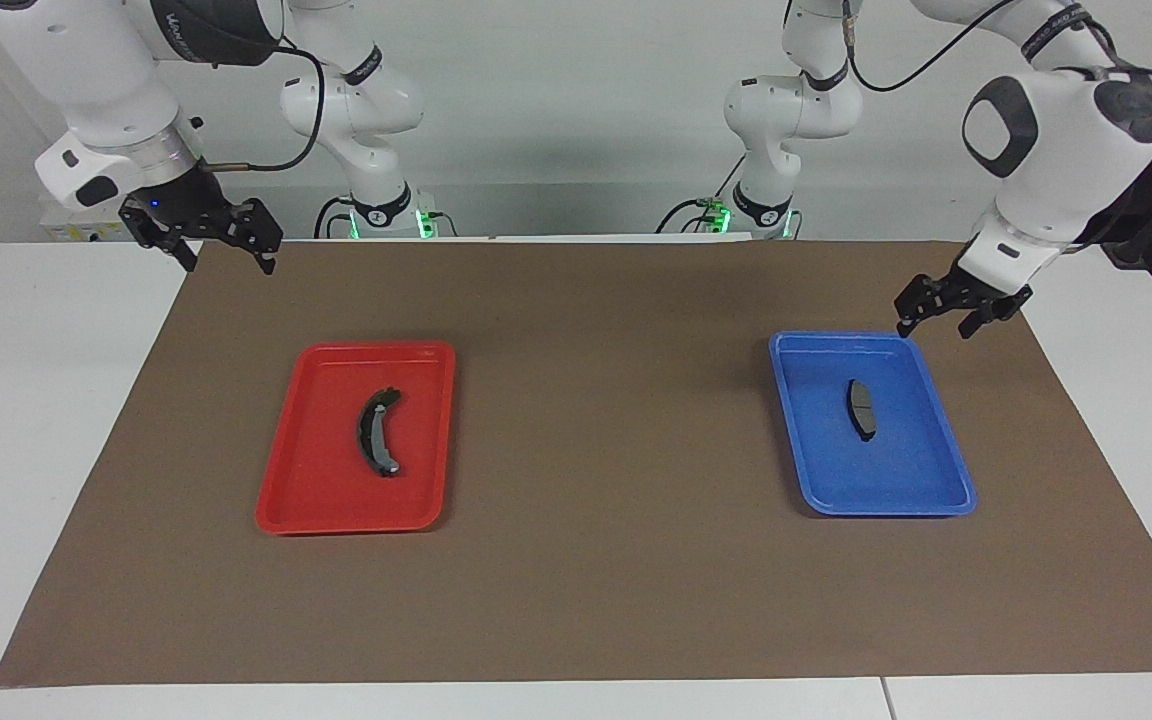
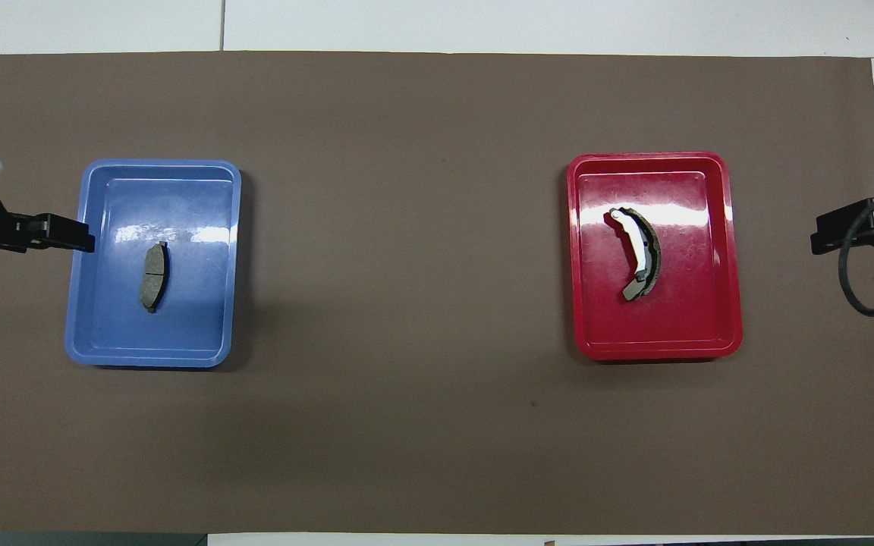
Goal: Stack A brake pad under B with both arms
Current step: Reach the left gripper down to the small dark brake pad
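Note:
The A brake pad [image 1: 861, 408] [image 2: 154, 276], short and dark grey, lies flat in the blue tray [image 1: 886, 505] [image 2: 149, 359]. B [image 1: 377, 431] [image 2: 638, 254], a long black crescent with pale patches, lies in the red tray [image 1: 336, 520] [image 2: 657, 350]. My left gripper [image 1: 934, 322] [image 2: 65, 233] hangs open over the blue tray's rim toward the left arm's end, holding nothing. Over the brown mat's edge at the right arm's end, my right gripper [image 1: 226, 262] [image 2: 831, 231] waits open and empty, well apart from the red tray.
Both trays sit on a brown mat [image 1: 596, 440] [image 2: 407, 265] that covers most of the white table [image 1: 36, 400]. A wide strip of bare mat lies between the two trays.

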Robot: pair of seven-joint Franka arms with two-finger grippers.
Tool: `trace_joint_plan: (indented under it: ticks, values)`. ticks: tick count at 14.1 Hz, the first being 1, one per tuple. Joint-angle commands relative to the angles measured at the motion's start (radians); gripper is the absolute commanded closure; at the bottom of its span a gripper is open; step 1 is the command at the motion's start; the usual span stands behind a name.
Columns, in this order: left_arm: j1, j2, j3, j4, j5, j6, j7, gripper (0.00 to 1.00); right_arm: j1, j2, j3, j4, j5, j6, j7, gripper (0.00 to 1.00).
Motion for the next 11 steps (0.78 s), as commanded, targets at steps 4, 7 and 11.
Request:
trace_joint_plan:
  ticks: [4,7,11]
  values:
    - [-0.001,0.001,-0.003,-0.297,0.001,0.436,0.036,0.07,-0.003,-0.004,0.0,0.002,0.02,0.001,-0.013,0.0]
    - [-0.001,0.034,-0.003,-0.325,0.001,0.505,0.039,0.07,-0.003,-0.004,0.0,0.002,0.02,0.001,-0.013,0.0]
    - [-0.009,0.086,-0.003,-0.327,0.001,0.512,0.041,0.07,-0.003,-0.004,0.0,0.002,0.02,-0.001,-0.013,0.0]
